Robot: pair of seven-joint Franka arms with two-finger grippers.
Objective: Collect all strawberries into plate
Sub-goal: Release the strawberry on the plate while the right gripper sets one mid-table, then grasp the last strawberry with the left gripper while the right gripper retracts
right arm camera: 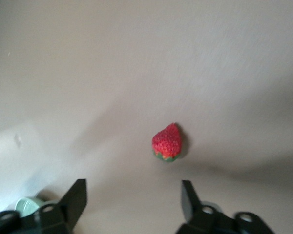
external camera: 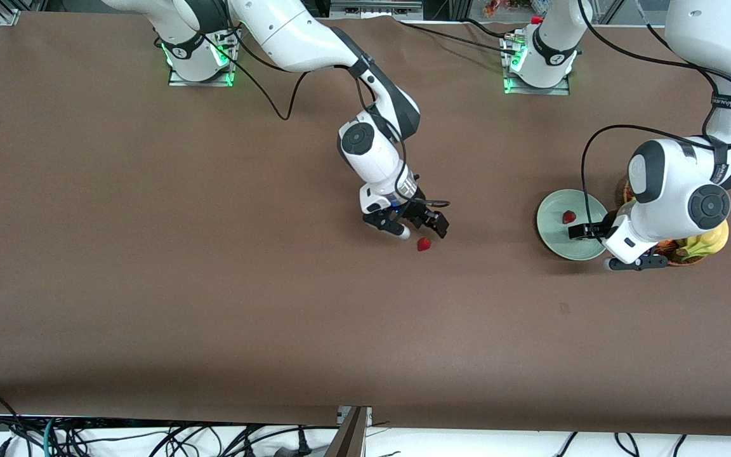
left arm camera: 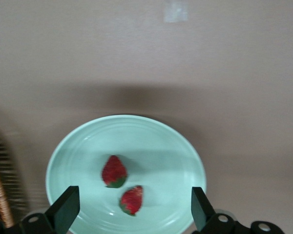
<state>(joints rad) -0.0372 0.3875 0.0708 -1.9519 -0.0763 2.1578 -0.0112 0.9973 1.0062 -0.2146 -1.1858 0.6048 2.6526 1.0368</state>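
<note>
The pale mint-green plate (external camera: 553, 219) lies toward the left arm's end of the table. Two strawberries lie in it in the left wrist view (left arm camera: 114, 171) (left arm camera: 132, 199); only one (external camera: 568, 216) shows in the front view. My left gripper (external camera: 611, 247) is open and empty just over the plate (left arm camera: 176, 146), with its fingers (left arm camera: 68, 202) apart on either side of the berries. A third strawberry (external camera: 424, 244) lies on the bare table near the middle. My right gripper (external camera: 422, 231) is open and empty, low over the table beside this berry (right arm camera: 167, 142), not touching it.
A brown wicker basket (external camera: 676, 254) with a banana (external camera: 708, 241) stands right beside the plate, mostly under the left arm; its edge shows in the left wrist view (left arm camera: 0, 185). The table is covered in brown cloth.
</note>
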